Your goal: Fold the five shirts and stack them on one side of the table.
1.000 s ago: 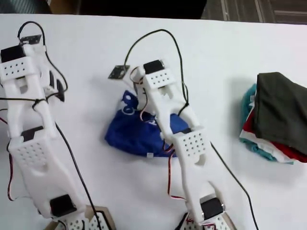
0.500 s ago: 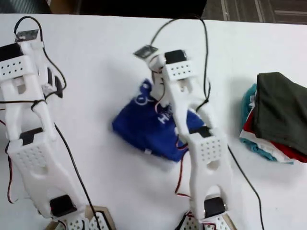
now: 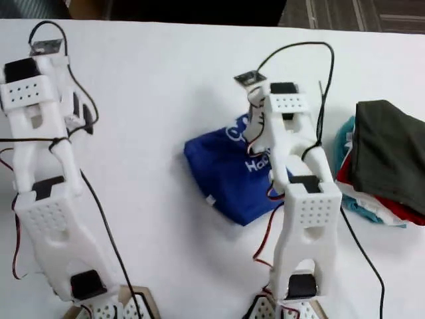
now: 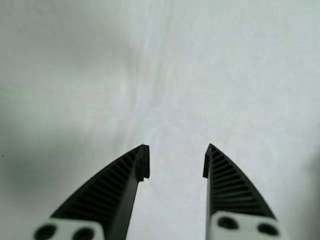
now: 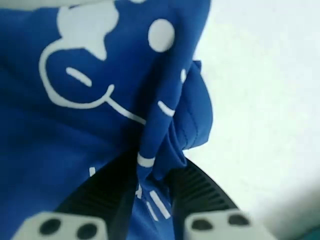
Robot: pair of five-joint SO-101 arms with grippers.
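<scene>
Blue shirt (image 3: 226, 179) is lying bunched, right gripper (image 5: 152, 167) pinching one thin fold | left gripper (image 4: 175, 160) hovering wide open | risk: fold slipping out, bundle unravelling short of stack (image 3: 388, 153)

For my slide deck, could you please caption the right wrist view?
Right gripper shut on a bunched fold of the blue shirt, white table behind.

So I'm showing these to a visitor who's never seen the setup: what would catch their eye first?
The bright blue shirt with white print, bunched mid-table, a fold of it pinched in the right gripper. Next, the stack of folded shirts at the right side of the table, a dark olive one on top. The left gripper hangs open over bare white surface.
</scene>
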